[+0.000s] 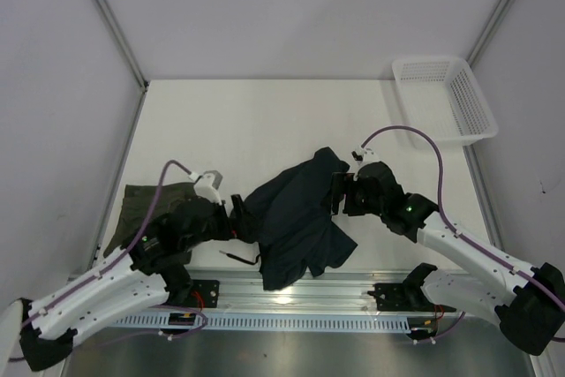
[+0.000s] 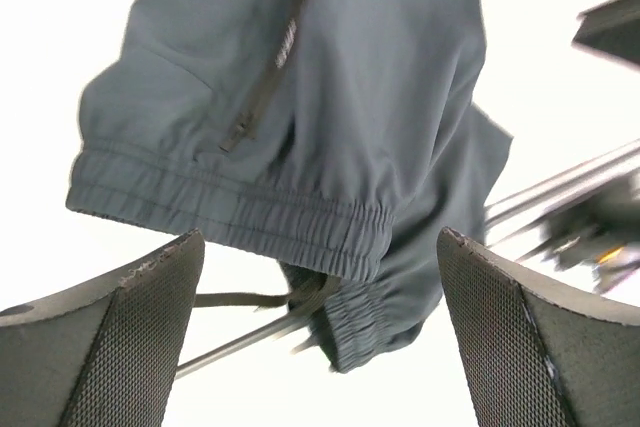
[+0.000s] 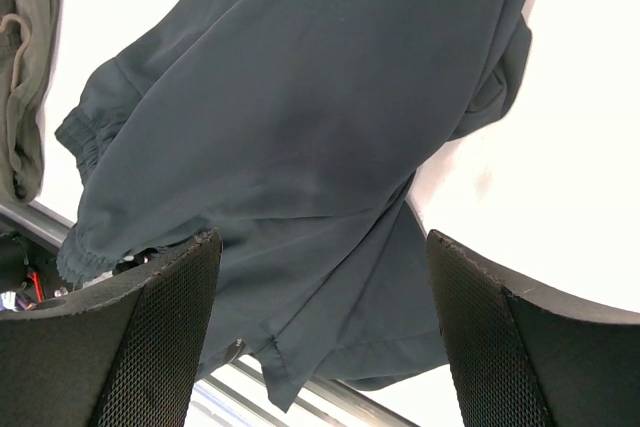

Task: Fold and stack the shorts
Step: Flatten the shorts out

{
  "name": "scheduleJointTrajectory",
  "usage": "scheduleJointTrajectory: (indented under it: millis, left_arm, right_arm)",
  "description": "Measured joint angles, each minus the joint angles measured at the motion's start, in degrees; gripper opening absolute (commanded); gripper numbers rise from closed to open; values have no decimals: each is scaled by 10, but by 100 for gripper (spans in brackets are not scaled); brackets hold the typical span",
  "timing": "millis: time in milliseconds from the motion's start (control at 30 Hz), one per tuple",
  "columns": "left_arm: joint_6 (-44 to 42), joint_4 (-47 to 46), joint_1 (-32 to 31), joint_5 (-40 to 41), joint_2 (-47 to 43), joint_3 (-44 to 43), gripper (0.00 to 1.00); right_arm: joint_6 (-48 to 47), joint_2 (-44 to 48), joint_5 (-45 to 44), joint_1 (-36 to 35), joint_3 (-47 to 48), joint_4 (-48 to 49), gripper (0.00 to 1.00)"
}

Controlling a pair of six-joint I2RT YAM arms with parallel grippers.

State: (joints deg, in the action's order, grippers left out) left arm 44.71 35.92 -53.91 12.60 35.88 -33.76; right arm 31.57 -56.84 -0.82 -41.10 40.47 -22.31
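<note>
The dark navy-teal shorts (image 1: pixel 300 218) lie crumpled at the table's near middle, with one part hanging over the front rail. The olive-green shorts (image 1: pixel 141 203) lie at the left, partly under my left arm. My left gripper (image 1: pixel 240 215) stands open at the navy shorts' left edge. In the left wrist view its fingers (image 2: pixel 130 337) frame the elastic waistband (image 2: pixel 250 212) and a drawstring (image 2: pixel 235 299), gripping nothing. My right gripper (image 1: pixel 337 192) is open at the shorts' right edge. In the right wrist view the navy cloth (image 3: pixel 300 117) spreads beyond the open right gripper (image 3: pixel 320 337).
A white mesh basket (image 1: pixel 446 99) stands at the back right corner. A metal rail (image 1: pixel 291 289) runs along the table's near edge. Grey walls close in the left, right and back sides. The olive-green shorts (image 3: pixel 25 67) show at the right wrist view's top left.
</note>
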Motion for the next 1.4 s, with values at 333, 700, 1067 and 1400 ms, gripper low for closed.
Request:
scheduleJointTrajectory:
  millis: [333, 700, 1067, 1400]
  left_arm:
    - [99, -12, 137, -104, -80, 103, 99]
    - [170, -41, 177, -116, -148, 199, 99]
    - [181, -146, 192, -109, -88, 226, 92]
    - [204, -254, 196, -59, -117, 278, 87]
  right_arm:
    - [5, 0, 18, 0, -6, 14, 84]
    - [12, 2, 26, 0, -20, 18, 84]
    - [15, 3, 29, 0, -24, 22, 84]
    - [15, 10, 34, 0, -32, 31, 84]
